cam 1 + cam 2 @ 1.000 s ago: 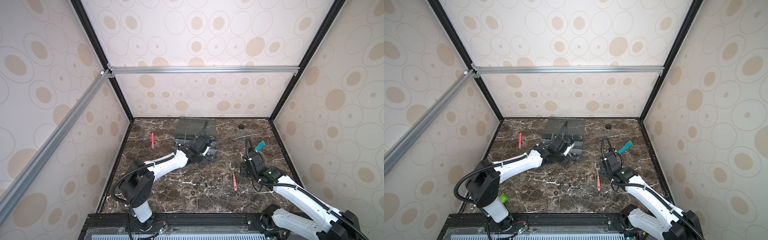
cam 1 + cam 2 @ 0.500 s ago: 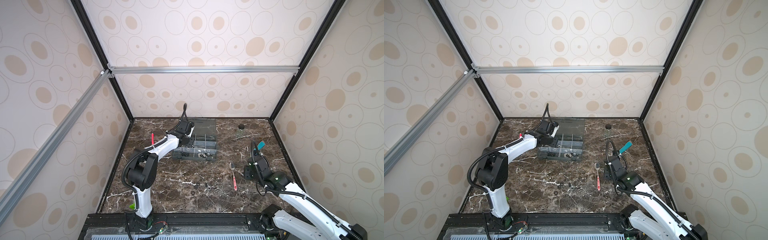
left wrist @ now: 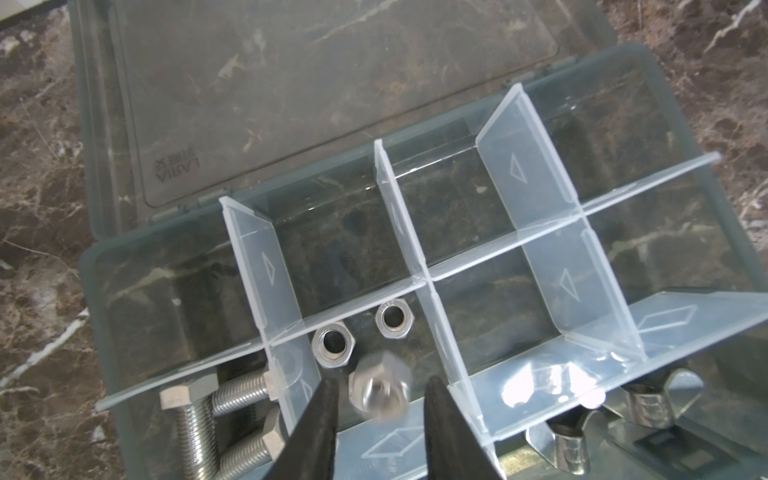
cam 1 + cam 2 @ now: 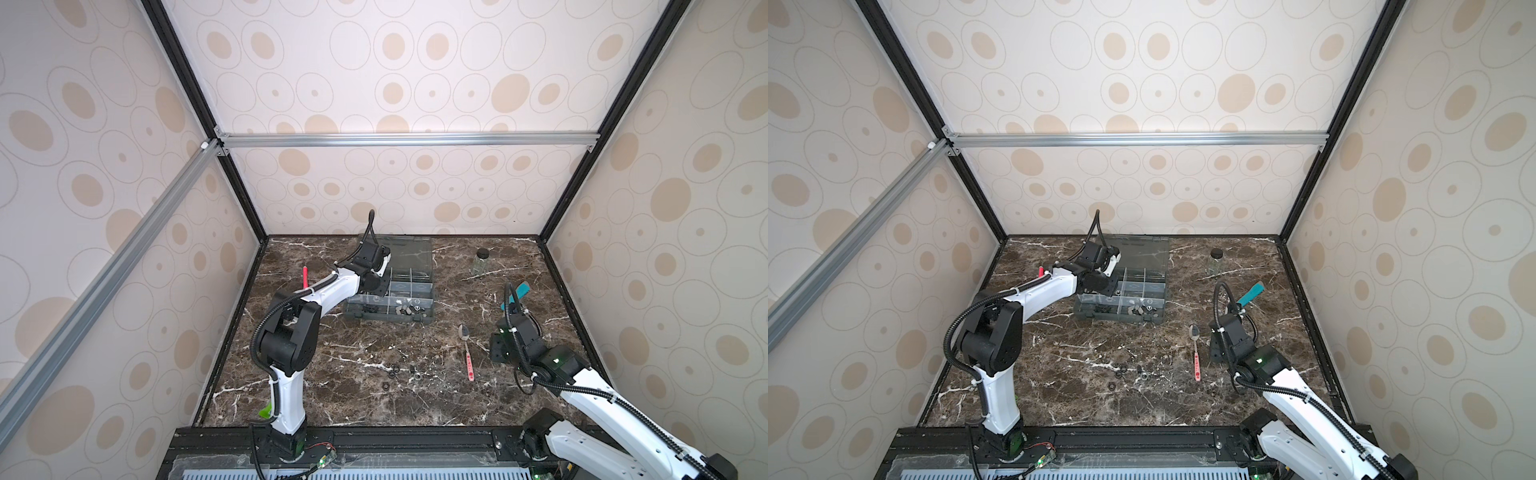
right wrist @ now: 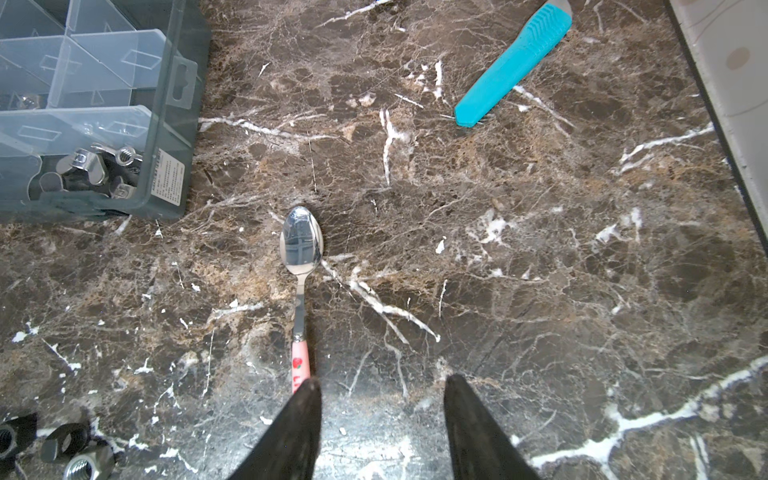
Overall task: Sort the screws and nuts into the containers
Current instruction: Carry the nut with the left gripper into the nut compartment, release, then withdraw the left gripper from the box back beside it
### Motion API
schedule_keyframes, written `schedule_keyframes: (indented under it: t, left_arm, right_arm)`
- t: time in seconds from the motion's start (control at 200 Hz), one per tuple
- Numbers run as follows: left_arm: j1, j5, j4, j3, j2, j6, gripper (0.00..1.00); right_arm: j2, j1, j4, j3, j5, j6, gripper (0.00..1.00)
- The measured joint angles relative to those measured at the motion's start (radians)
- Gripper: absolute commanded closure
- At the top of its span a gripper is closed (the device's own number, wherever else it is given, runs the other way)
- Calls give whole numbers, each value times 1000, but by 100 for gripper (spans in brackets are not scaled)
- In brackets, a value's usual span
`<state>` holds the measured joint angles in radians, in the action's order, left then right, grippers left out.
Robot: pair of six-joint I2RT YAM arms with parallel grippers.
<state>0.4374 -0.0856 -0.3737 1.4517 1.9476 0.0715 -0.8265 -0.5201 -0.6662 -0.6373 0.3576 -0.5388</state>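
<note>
The left fingers (image 3: 322, 415) stand apart, holding nothing. A silver nut (image 3: 380, 388) sits in the gap between their tips, clear of both, and is too blurred to tell its exact form or whether it rests on the compartment floor. Just beyond it, two more silver hex nuts (image 3: 333, 343) lie flat in the same compartment, between translucent dividers (image 3: 266, 270). Across one divider, the screws (image 3: 195, 415) lie together, their shafts cut off by the picture's edge. Across the other side, wing-shaped pieces (image 3: 648, 403) can be seen. The grey organizer box (image 4: 386, 322) lies with its smoky lid (image 3: 291, 83) folded open flat on the surface (image 5: 540, 249). In both top views the wrist hides these fingers, and the box's contents are too small to sort out. The right fingers (image 5: 299, 424) are also parted and empty, above bare surface. The pink end of a spoon (image 5: 301, 241) disappears behind one of them. Black and silver loose nuts (image 5: 66, 446) lie off to one side, partly cut off. A teal-handled tool (image 5: 511, 66) lies well beyond.
</note>
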Motion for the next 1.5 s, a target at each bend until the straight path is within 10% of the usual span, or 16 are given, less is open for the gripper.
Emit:
schedule_keyframes:
  t: [0.74, 1.5]
  left_arm:
    - [-6, -50, 58, -71, -79, 31, 60]
    - [-21, -178, 314, -394, -535, 125, 54]
  right_arm:
    - [0, 0, -2, 2, -18, -9, 48]
    - [-31, 0, 43, 29, -69, -5, 48]
